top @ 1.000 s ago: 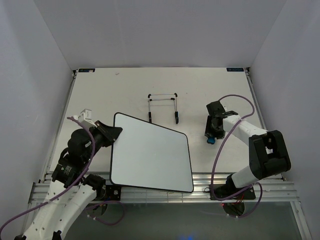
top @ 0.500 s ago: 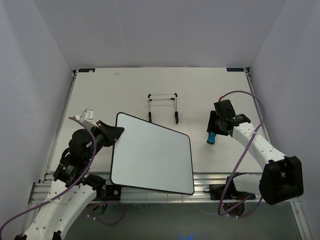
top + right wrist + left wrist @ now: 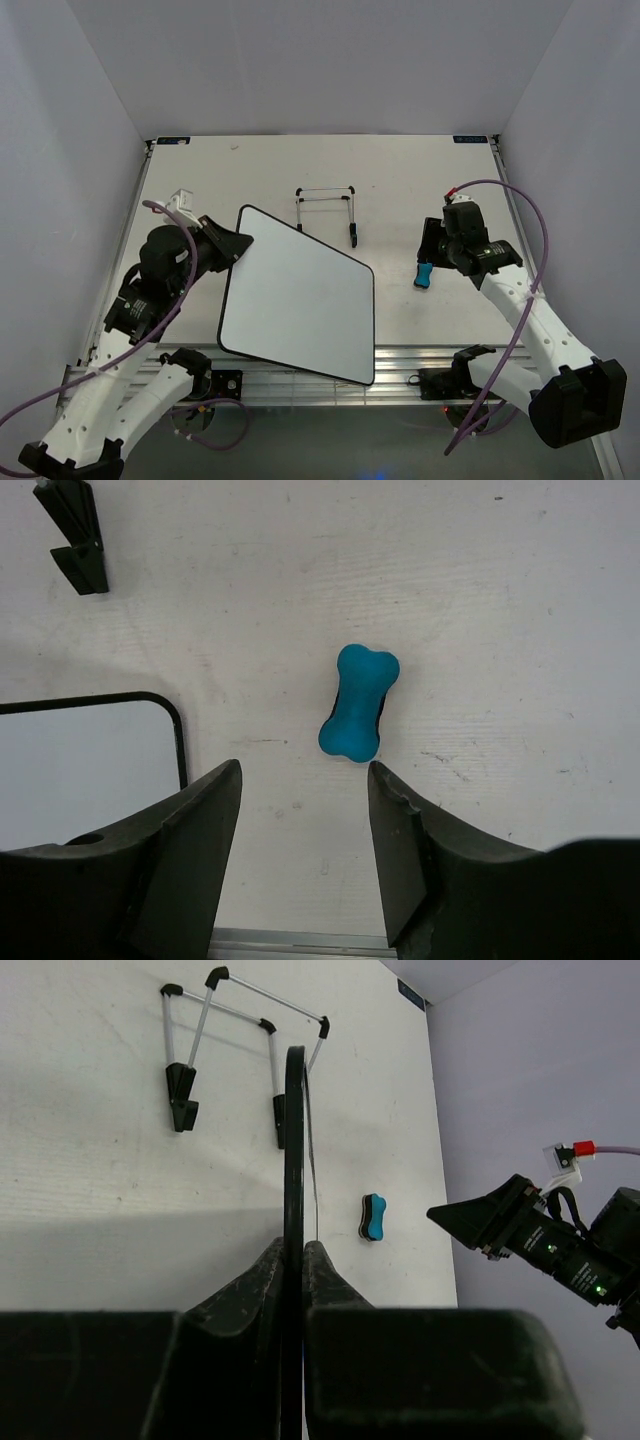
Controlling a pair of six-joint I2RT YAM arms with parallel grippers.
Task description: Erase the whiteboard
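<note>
Pale walls closed in a matt white surface (image 3: 250,170), and near the middle of the top view lay the whiteboard (image 3: 300,300), its glossy face bare of any writing that could be seen. Its bottom edge reached over the rail at the bottom of the frame. The left gripper (image 3: 234,260) was clamped on the board's thin black rim near the upper-left corner. In the left wrist view the board ran edge-on straight up from between the closed fingers (image 3: 262,1270). The held side looked raised, though whether the far corner touched the surface could not be told.

At the right of the top view the right gripper (image 3: 432,258) hung over the blue bone-shaped eraser (image 3: 424,273). Its jaws stood partly apart with nothing between them, and the eraser lay alone on the surface. A silver wire stand (image 3: 354,235) stood just above the board's top edge.

The board was probably stiff and fairly light, but broad, so a pinch at one corner would leave a long lever. Pressure on the far side would likely twist it in the grip. Its face looked slick, so the rim or the edge gave the surer hold, deep between the pads. Wiping pressure probably needed the board's back supported.
</note>
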